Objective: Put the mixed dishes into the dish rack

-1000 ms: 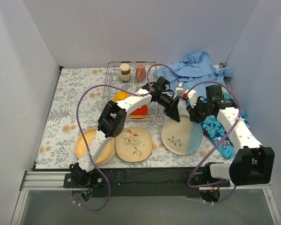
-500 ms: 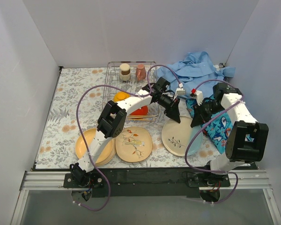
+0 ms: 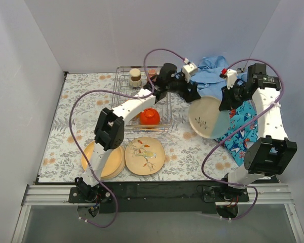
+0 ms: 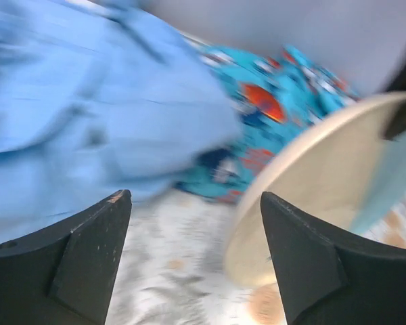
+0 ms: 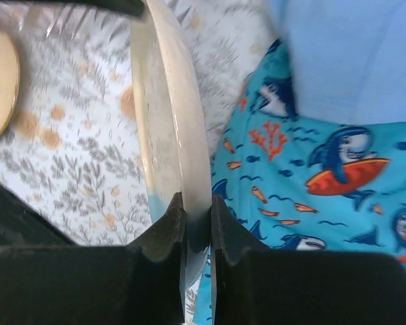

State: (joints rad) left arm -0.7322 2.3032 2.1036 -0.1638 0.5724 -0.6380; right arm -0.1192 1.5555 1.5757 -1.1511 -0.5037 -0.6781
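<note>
Meanwhile, the cream-and-light-blue plate, which half a second earlier lay flat on the table right of the dish rack, had been raised and tipped up on edge. The right gripper pinched its right rim. In the right wrist view the two fingers were pressed onto the rim from both sides. The right arm had swung farther back with it.

The left gripper had pulled away from the plate's far-left rim to a spot past the rack's far right corner, just beside the light blue cloth. Its fingers were spread wide, holding nothing, with the plate edge just right of them.

With the left arm shifted, the red bowl in the near part of the rack showed fully. The left arm still lay across the rack's middle, hiding what sat beneath it. The shark-print cloth lay right of the lifted plate.

Counted: one rack; one red bowl and two cups inside it, the cups at its far end; one plate held; one floral plate near the rack's front; yellow-tan plates stacked left of that, seemingly two; two cloths.
</note>
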